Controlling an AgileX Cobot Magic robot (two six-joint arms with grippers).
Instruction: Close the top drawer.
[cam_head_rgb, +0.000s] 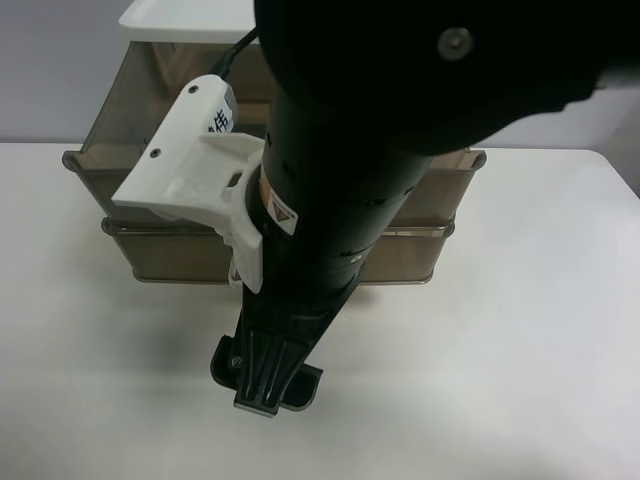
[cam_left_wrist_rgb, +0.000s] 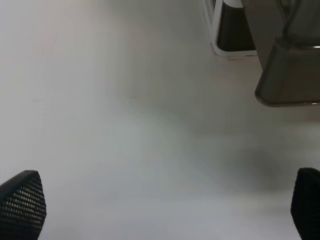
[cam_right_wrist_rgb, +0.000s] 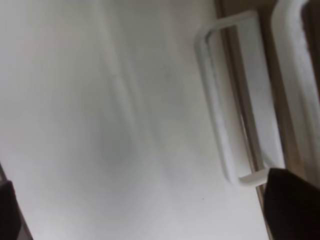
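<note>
From above, you see the top drawer (cam_head_rgb: 100, 178) pulled out over the lower drawer (cam_head_rgb: 150, 258), with a black arm (cam_head_rgb: 330, 200) covering their middles.

Your right gripper (cam_right_wrist_rgb: 147, 202) is spread wide, one finger (cam_right_wrist_rgb: 292, 207) just beside the lower handle (cam_right_wrist_rgb: 222, 105). The top drawer's scuffed handle (cam_right_wrist_rgb: 295, 70) lies beyond.

Your left gripper (cam_left_wrist_rgb: 165, 200) is also spread wide, above the table (cam_left_wrist_rgb: 100, 100), with a drawer corner (cam_left_wrist_rgb: 290, 75) ahead.

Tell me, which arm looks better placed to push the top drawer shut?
Right, probably: the right gripper hangs close beside the white drawer handles, while the left gripper sees only a drawer corner farther off.
</note>
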